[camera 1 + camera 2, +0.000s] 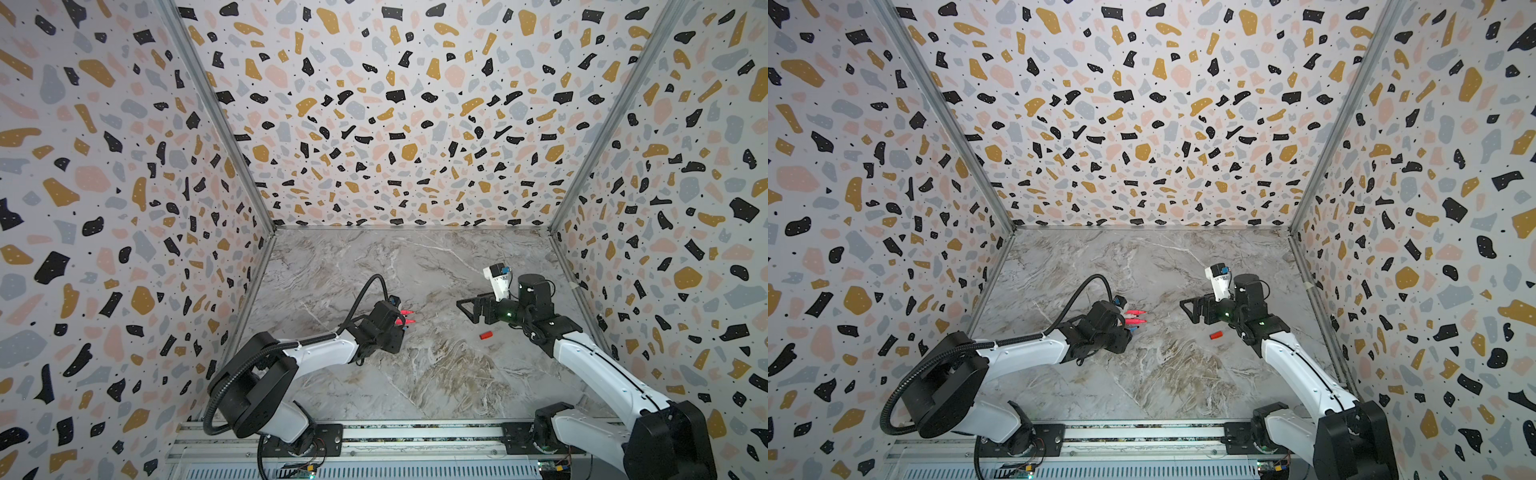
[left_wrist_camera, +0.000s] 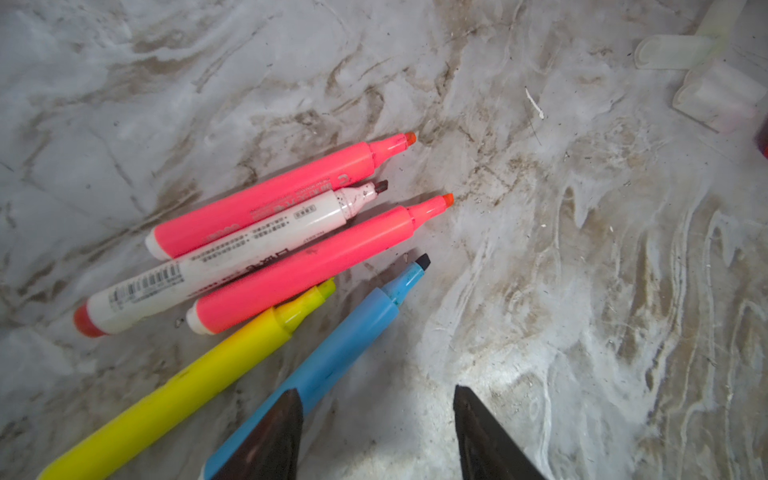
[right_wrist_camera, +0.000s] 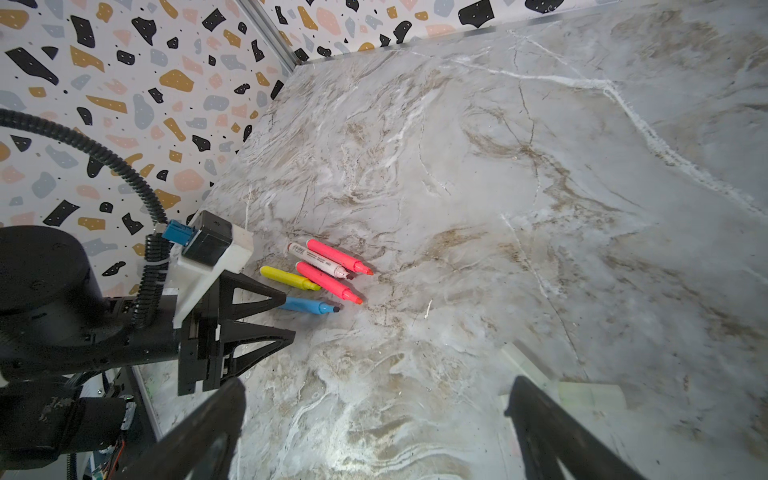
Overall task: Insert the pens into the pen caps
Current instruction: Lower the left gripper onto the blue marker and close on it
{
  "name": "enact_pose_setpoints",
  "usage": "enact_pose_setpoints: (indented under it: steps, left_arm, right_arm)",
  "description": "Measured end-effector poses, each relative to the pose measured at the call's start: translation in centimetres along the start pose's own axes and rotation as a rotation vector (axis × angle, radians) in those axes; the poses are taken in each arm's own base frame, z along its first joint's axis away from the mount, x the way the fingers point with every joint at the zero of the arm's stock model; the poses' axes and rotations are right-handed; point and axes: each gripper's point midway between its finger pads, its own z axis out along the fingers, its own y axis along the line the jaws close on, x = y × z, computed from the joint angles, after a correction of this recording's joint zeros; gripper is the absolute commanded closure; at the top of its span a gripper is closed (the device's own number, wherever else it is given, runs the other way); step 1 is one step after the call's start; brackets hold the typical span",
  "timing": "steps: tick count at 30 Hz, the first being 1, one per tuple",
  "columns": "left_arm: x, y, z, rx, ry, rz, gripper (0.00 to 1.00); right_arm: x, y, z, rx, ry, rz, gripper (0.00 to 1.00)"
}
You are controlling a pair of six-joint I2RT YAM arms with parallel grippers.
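Five pens lie side by side on the marble: two pink, a white one with a red end, a yellow one and a blue one. My left gripper hovers open just above the blue pen's rear, and one finger overlaps it. In both top views this gripper covers most of the pens. A red pen cap lies alone near my right arm. My right gripper is open and empty, raised and pointing toward the pens.
Pale see-through cap-like pieces lie beyond the pens' tips, and they also show by my right gripper's finger. Patterned walls close the table on three sides. A metal rail runs along the front.
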Motion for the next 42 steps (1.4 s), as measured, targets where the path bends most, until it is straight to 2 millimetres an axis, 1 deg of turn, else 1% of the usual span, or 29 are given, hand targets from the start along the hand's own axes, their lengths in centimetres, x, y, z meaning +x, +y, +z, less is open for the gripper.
enact_pose_setpoints:
  steps: [3,8,20,25,32,42]
  left_arm:
    - [0.0,0.0,0.1,-0.001,0.003,0.006,0.41]
    - [-0.6,0.0,0.1,-0.006,-0.010,0.010,0.41]
    - [-0.1,0.3,1.0,-0.030,0.015,0.035,0.43]
    - [-0.2,0.5,1.2,-0.042,0.017,0.040,0.44]
    - [-0.2,0.5,1.8,-0.046,0.031,0.064,0.48]
    - [0.1,0.1,1.8,-0.024,0.042,0.067,0.51]
  right_arm:
    - [-0.1,0.1,0.0,-0.004,-0.004,-0.003,0.01]
    - [-0.3,0.2,0.0,-0.010,-0.009,-0.007,0.01]
    - [-0.4,0.3,0.0,-0.014,-0.016,-0.011,0.01]
    - [-0.4,0.3,-0.1,-0.015,-0.017,-0.012,0.01]
    - [-0.6,0.6,-0.3,-0.018,-0.027,-0.016,0.01]
    - [-0.9,0.8,-0.6,-0.021,-0.042,-0.020,0.02]
